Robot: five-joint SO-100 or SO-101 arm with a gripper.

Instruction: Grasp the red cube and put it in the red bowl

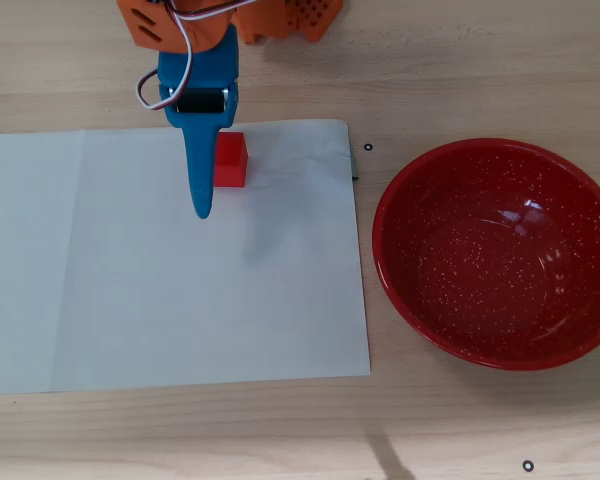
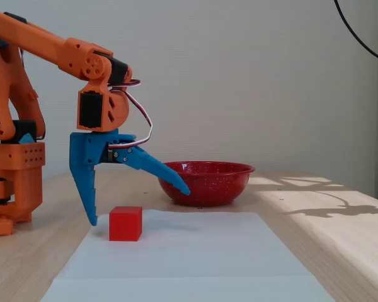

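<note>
The red cube (image 1: pixel 234 160) (image 2: pixel 125 223) rests on a white paper sheet (image 1: pixel 180 290), near the edge closest to the arm's base. My blue gripper (image 1: pixel 202 175) (image 2: pixel 139 206) is open and hangs over the cube. In the fixed view one fingertip (image 2: pixel 93 220) points down just left of the cube, near the paper. The other finger (image 2: pixel 176 184) slants out above and beyond the cube. From overhead the gripper covers the cube's left part. The red bowl (image 1: pixel 498 253) (image 2: pixel 205 182) stands empty on the wood, right of the paper in the overhead view.
The orange arm base (image 2: pixel 12 182) (image 1: pixel 290 15) stands at the table's back edge in the overhead view. A dark cable (image 2: pixel 359 34) hangs at the upper right of the fixed view. Small black marks (image 1: pixel 368 148) dot the wooden table.
</note>
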